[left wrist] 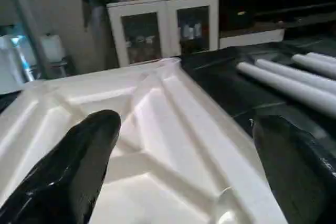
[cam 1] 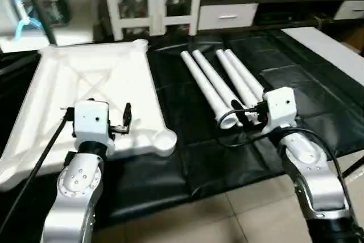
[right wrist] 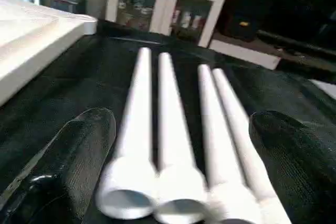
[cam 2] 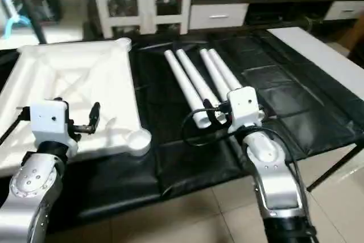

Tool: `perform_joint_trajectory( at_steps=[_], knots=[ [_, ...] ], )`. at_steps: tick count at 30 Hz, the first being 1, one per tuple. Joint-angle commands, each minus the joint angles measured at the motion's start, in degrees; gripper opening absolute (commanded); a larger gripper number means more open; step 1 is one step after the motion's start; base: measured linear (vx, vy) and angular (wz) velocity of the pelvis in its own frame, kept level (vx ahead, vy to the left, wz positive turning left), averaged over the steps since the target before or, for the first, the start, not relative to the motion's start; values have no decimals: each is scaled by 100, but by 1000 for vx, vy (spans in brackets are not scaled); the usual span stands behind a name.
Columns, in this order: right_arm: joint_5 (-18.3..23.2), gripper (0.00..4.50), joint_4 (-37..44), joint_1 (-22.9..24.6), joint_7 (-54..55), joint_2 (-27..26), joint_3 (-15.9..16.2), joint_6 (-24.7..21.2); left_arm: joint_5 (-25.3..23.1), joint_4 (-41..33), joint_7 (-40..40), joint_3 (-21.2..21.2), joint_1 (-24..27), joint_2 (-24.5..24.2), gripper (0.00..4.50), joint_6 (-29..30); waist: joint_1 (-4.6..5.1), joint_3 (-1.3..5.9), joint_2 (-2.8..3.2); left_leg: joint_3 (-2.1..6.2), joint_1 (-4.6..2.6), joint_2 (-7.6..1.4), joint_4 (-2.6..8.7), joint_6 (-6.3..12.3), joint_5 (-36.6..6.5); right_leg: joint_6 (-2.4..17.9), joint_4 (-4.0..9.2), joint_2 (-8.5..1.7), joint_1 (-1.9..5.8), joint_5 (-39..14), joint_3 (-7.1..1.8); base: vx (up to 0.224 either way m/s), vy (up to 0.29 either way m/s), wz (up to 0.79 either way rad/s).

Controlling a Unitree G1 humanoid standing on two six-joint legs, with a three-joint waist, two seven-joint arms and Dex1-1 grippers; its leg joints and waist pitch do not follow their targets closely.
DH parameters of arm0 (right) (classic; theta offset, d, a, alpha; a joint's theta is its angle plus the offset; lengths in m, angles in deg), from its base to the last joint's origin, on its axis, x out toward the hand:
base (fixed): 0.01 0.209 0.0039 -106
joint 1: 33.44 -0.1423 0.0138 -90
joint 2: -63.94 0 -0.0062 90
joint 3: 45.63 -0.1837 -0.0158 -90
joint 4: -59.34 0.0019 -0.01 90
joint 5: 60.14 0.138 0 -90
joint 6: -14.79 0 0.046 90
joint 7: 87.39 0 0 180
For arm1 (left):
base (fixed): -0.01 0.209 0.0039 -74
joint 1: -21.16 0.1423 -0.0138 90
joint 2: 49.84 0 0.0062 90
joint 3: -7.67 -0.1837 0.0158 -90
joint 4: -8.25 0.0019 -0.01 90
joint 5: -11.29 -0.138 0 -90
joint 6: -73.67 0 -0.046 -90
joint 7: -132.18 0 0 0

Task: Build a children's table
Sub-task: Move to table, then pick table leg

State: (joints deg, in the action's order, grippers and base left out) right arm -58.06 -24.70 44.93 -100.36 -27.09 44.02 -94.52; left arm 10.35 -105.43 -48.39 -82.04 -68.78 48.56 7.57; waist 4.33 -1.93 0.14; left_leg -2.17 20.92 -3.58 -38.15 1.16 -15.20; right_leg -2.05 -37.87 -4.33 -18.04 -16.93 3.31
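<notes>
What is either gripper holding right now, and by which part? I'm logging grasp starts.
Nothing is held. The left gripper is open over the tabletop; the right gripper is open above the legs' near ends.

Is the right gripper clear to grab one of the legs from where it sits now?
Probably yes. The right gripper is open, above the near ends of the four legs, which lie side by side on the black mat. Nothing lies between. The legs touch each other, so singling one out may be fiddly.
</notes>
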Motion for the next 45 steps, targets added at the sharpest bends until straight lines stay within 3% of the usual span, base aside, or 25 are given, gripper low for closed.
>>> perform_joint_trajectory(
  at_steps=[1,2,3,4,5,6,7,8,9,10,12,13,14,15,16,17,18,19,20,23,24,28,30,31,45],
  knots=[
    [-31,450,20,-42,26,-36,-71,-33,-34,-84,-76,-104,44,0,448,44,-287,202,-188,-53,571,-330,-314,1274,-608,-86,1239,-1460,705,-1168,-553,66,15,52],
    [39,450,20,-53,81,-97,-151,-82,-31,-88,-90,-112,47,-7,448,45,-274,294,27,-42,376,-592,-190,484,-231,493,1133,-1165,624,-1462,-621,66,15,52],
    [59,450,23,-59,99,-114,-179,-98,-28,-90,-92,-115,48,-12,448,46,-270,243,-84,-134,503,-549,-34,440,-9,859,1016,-787,678,-1408,-451,118,34,21],
    [111,450,32,-82,165,-162,-267,-146,-18,-99,-100,-123,53,-24,448,50,-284,265,162,-225,183,-594,430,477,616,1273,858,-251,542,-1028,-30,148,31,10],
    [167,450,21,-130,214,-182,-342,-253,-14,-97,-107,-126,48,-29,448,53,-81,294,339,158,-476,-949,651,1143,479,1140,343,112,40,-560,213,148,31,10],
    [171,450,21,-134,217,-183,-347,-260,-14,-97,-108,-127,48,-29,448,53,37,262,381,374,-694,-1136,728,1546,233,1011,64,133,-229,-645,184,148,52,11],
    [219,450,-3,-230,297,-173,-438,-420,-7,-82,-138,-135,33,-35,448,58,45,369,388,579,-921,-1306,649,2097,529,491,-248,41,-506,-605,91,107,39,3],
    [219,450,-4,-235,302,-171,-442,-428,-7,-80,-140,-136,32,-35,448,58,29,382,373,598,-897,-1322,638,2313,860,211,-343,5,-581,-499,56,107,39,3],
    [197,450,-31,-313,336,-110,-482,-592,-13,-66,-171,-156,11,-24,448,64,-4,332,287,403,-747,-1221,673,2531,1502,-323,-406,-70,-744,-35,-34,81,14,0],
    [191,450,-61,-379,351,-78,-521,-744,-15,-46,-184,-175,-7,-16,448,61,-40,325,241,327,-690,-1161,710,2500,1447,-330,-352,-95,-739,125,-66,60,-1,0],
    [219,450,-70,-406,352,-83,-549,-810,-16,-37,-186,-183,-13,-15,448,57,-153,232,-85,-200,-301,-602,594,1739,-230,205,478,-330,-355,577,-344,43,-29,4],
    [165,450,-128,-504,373,-57,-572,-973,-8,-23,-197,-213,-40,-25,448,68,-332,265,-197,-432,18,-120,-98,1159,-869,542,938,-834,199,-1258,-954,37,-59,2],
    [79,450,-193,-569,384,-16,-542,-1061,-1,-11,-194,-233,-56,-28,448,71,-396,281,-182,-273,215,-289,-307,638,-389,1045,978,-1023,394,-2156,-1026,37,-59,2],
    [39,450,-224,-599,388,3,-527,-1101,3,-5,-192,-242,-63,-29,448,73,-401,262,-172,-235,291,-310,-320,448,-206,1197,936,-969,411,-2191,-969,64,-17,-8],
    [146,450,-308,-701,300,2,-533,-1320,22,-3,-196,-255,-91,-12,448,169,-384,165,-94,-197,288,-394,-195,209,50,1522,948,-853,324,-2155,-789,0,0,0],
    [154,450,-314,-709,293,2,-533,-1337,23,-3,-197,-256,-93,-10,448,176,-360,164,50,-201,178,-538,230,120,331,1646,841,-557,183,-1694,-486,0,0,0],
    [150,450,-389,-793,279,22,-510,-1472,97,0,-257,-270,-109,13,448,277,-268,144,187,-186,111,-724,565,130,154,1436,634,-213,46,-1047,-234,39,70,-4],
    [163,450,-458,-867,244,51,-485,-1569,139,0,-314,-301,-129,19,448,366,-228,212,251,-133,27,-831,568,117,119,1358,525,-128,-8,-582,-197,53,102,0],
    [212,450,-683,-1112,-37,206,-247,-1762,224,12,-571,-464,-162,-41,448,403,-226,293,269,-94,-160,-917,526,80,246,1387,443,-200,-87,335,-223,53,102,0],
    [216,450,-868,-1300,-209,275,-98,-1901,283,2,-752,-564,-209,-99,448,414,-303,342,272,-156,-80,-828,424,52,1760,1482,374,-250,-56,1946,-247,19,78,0],
    [187,450,-997,-1412,-285,303,-18,-1968,334,-11,-853,-610,-245,-122,448,440,-328,326,211,-197,-57,-796,444,-6,1775,1524,391,-260,-38,1934,-253,6,62,-1],
    [110,450,-1676,-1920,-432,205,83,-2106,445,-55,-1150,-748,-383,-286,448,624,-332,225,190,-264,-13,-801,581,-240,-194,1736,502,-377,-1,690,-322,0,0,0],
    [1,450,-2126,-2247,-454,139,163,-1967,479,-75,-1277,-805,-423,-387,448,754,-313,206,237,-271,-39,-810,613,-376,-691,1723,536,-399,-17,245,-340,0,0,0],
    [-37,450,-2310,-2380,-459,115,197,-1904,471,-80,-1326,-835,-435,-437,448,800,-268,194,179,-307,-20,-809,626,-422,-936,1706,565,-391,-31,-29,-349,0,0,0],
    [-200,450,-5218,-3952,-991,62,526,-2295,1137,-443,-2077,-792,-608,-753,448,1530,-385,296,134,-479,25,-855,529,104,499,2108,422,-363,-59,1203,-323,0,0,0]
  ],
)
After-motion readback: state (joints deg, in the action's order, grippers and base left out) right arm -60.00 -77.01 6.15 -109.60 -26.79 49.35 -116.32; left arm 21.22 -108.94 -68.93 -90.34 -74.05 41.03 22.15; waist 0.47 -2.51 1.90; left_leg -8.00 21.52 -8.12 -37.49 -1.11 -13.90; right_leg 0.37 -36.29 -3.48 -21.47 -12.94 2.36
